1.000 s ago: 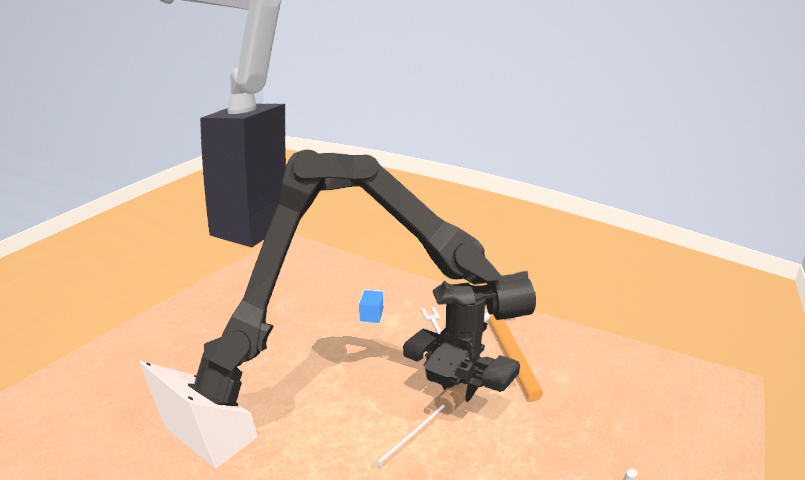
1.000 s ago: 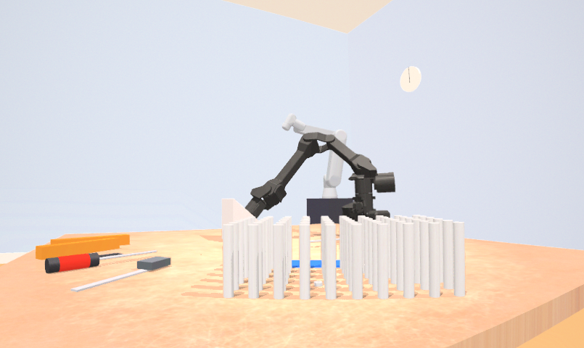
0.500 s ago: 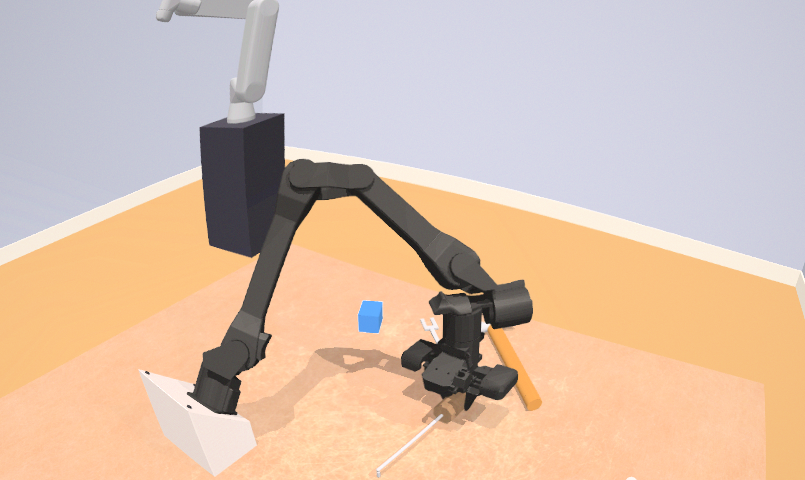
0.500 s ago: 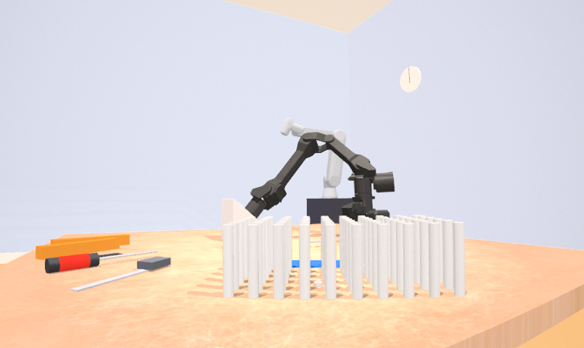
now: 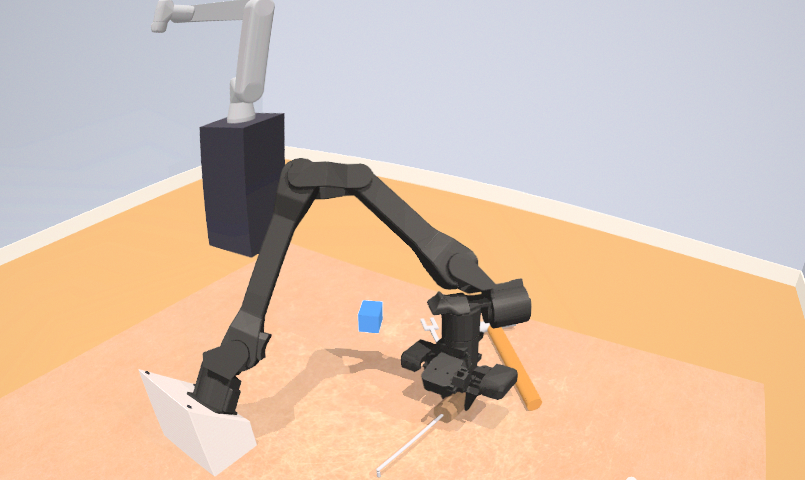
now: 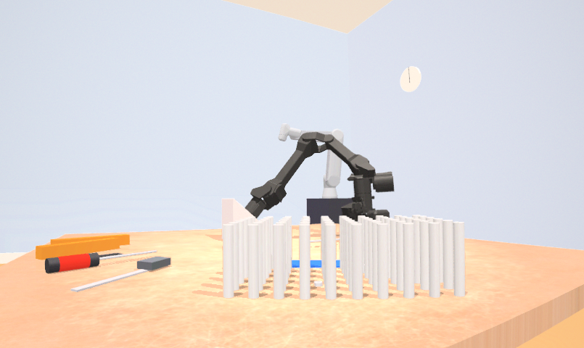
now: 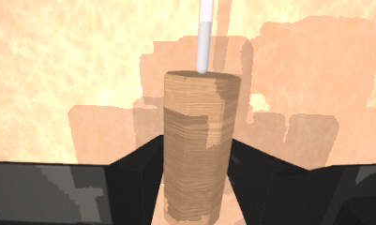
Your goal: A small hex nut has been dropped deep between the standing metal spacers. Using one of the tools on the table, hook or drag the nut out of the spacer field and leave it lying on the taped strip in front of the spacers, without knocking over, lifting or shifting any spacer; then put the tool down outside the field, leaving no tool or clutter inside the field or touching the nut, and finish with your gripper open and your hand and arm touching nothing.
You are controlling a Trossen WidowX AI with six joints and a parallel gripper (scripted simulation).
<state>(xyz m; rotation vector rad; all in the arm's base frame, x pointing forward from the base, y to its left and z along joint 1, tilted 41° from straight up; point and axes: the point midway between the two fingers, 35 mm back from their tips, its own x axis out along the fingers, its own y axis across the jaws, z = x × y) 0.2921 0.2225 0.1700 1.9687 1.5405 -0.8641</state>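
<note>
My gripper (image 5: 461, 403) (image 7: 193, 142) is shut on the wooden handle (image 5: 446, 411) (image 7: 196, 141) of a hook tool, low over the table. Its thin metal rod (image 5: 411, 443) (image 7: 203, 39) points away from the fingers, with a small bent tip (image 5: 378, 473). I cannot tell whether the tip touches the table. The standing spacers (image 6: 304, 258) form upright rows in the exterior view. The small pale nut (image 6: 318, 283) lies on the table among them. Beyond it, seen between spacers, is a flat blue band (image 6: 316, 263) that looks like the taped strip.
A blue cube (image 5: 370, 317), a white forked tool (image 5: 430, 327) and an orange bar (image 5: 516, 368) lie near the arm. A red-black screwdriver (image 6: 72, 262), a flat tool with a grey block (image 6: 153, 263) and orange bars (image 6: 80, 246) lie left of the spacers in the exterior view.
</note>
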